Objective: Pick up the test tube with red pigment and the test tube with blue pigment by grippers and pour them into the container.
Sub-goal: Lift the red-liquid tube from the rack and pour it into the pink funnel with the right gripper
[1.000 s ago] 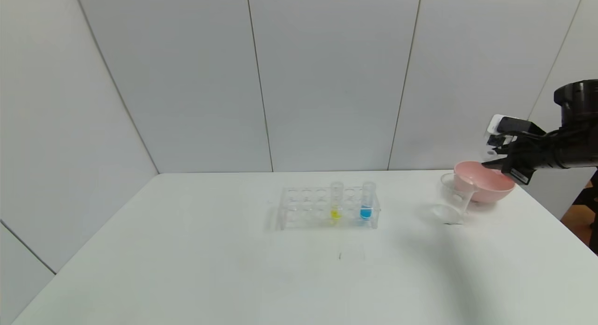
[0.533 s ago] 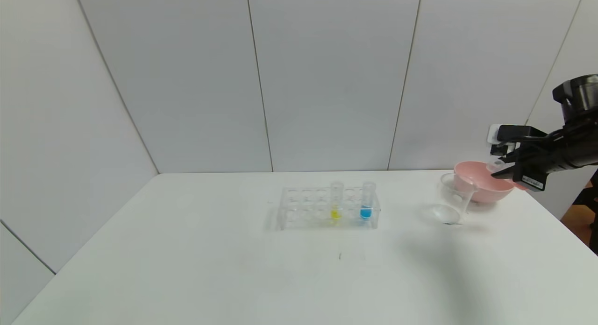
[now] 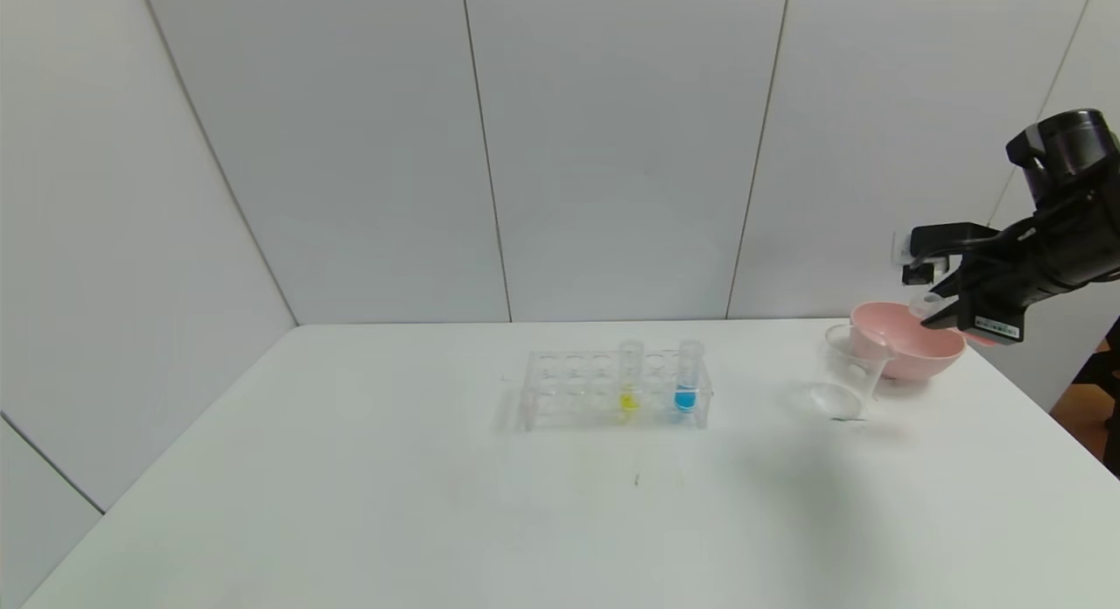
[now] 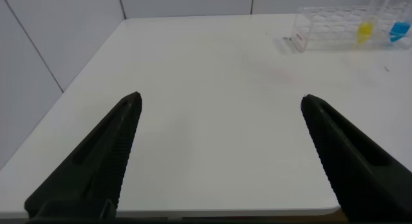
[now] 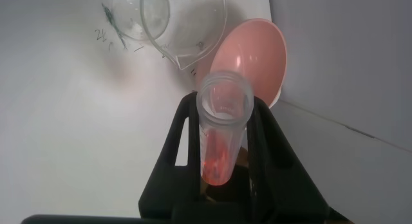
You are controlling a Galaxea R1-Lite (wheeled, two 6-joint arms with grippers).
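The red tube [image 5: 222, 130] sits clamped in the right gripper [image 3: 941, 307], its fingers closed tight on the glass, mouth pointing toward the beaker [image 3: 853, 368] and a little orange-red liquid pooled at its rounded end. Over the last second the gripper has turned somewhat over the pink bowl [image 3: 910, 342] while staying at about the same height — a sign, it seems, that the pour is being lined up, not yet begun. The beaker stands touching the bowl's near-left side, so the tube's mouth must pass beyond the bowl's rim to reach it; a spill into the bowl looks like the main risk. The blue tube [image 3: 689, 377] waits upright in the rack [image 3: 560, 390] beside a yellow tube [image 3: 629, 377], well apart from the beaker. The table [image 3: 350, 504] lies open all around — though its right edge runs close by the bowl. The left gripper [image 4: 219, 153] hangs wide open and empty over the near left of the table.
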